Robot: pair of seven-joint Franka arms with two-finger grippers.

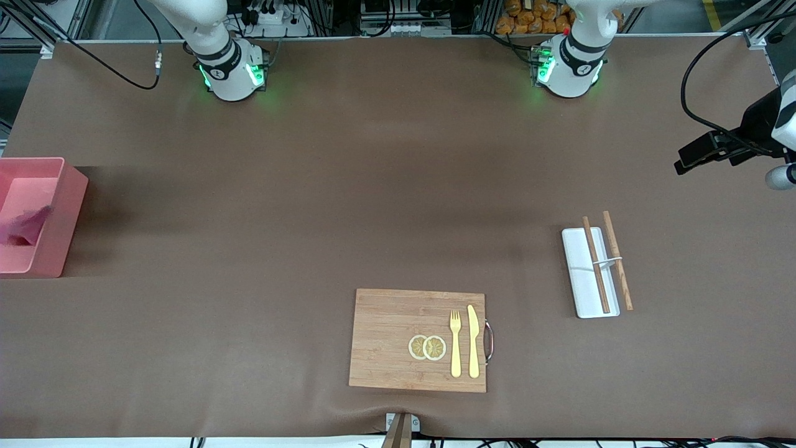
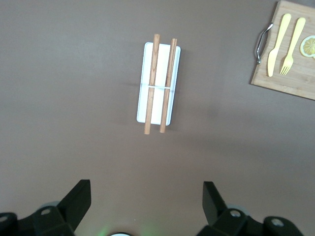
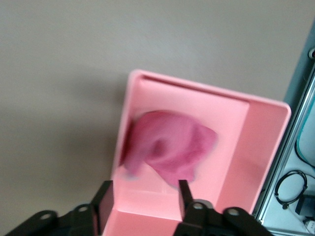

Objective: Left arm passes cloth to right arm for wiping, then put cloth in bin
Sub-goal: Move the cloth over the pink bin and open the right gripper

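The magenta-pink cloth [image 3: 167, 147] is loose and blurred over the inside of the pale pink bin [image 3: 266, 132], clear of any finger. My right gripper [image 3: 145, 196] hangs above the bin, open, with nothing between its fingers. The front view shows the bin [image 1: 62, 205] at the right arm's end of the table with the cloth [image 1: 25, 227] inside it; the right gripper is out of that view. My left gripper [image 2: 146, 196] is open and empty above bare table, up at the left arm's end [image 1: 684, 163].
A white tray [image 1: 578, 292] with two wooden sticks lies toward the left arm's end. A wooden board [image 1: 385, 339] near the front camera carries a yellow fork [image 1: 456, 342], a knife [image 1: 473, 341] and lemon slices [image 1: 427, 347].
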